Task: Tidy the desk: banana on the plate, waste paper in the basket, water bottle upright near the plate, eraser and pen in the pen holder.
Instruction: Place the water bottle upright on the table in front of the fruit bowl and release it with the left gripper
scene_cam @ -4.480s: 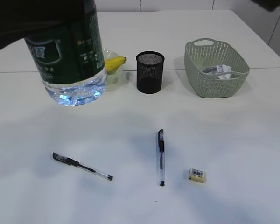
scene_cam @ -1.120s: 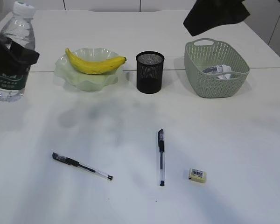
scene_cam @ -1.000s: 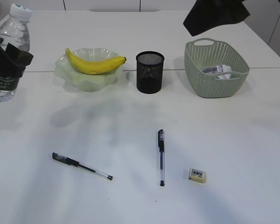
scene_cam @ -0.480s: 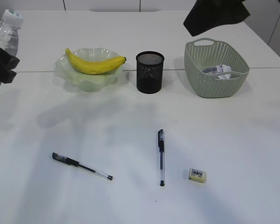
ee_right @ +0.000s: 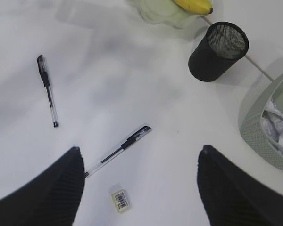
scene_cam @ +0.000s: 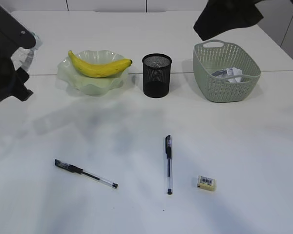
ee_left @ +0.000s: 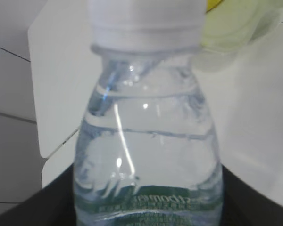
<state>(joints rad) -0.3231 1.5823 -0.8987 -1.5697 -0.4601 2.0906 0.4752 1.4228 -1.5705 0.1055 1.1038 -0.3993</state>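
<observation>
nearest, still to do: two pens [scene_cam: 86, 173] [scene_cam: 168, 164] and eraser [scene_cam: 206, 183] lying loose on the desk, apart from the pen holder [scene_cam: 156, 75]. farther back, done: banana [scene_cam: 98, 66] on plate [scene_cam: 73, 79], waste paper [scene_cam: 229, 74] in basket [scene_cam: 208, 63]. at far left, water bottle [ee_left: 148, 155] clamped in left gripper [scene_cam: 2, 61], not yet set down. right gripper [ee_right: 139, 188] spread wide, empty.
</observation>
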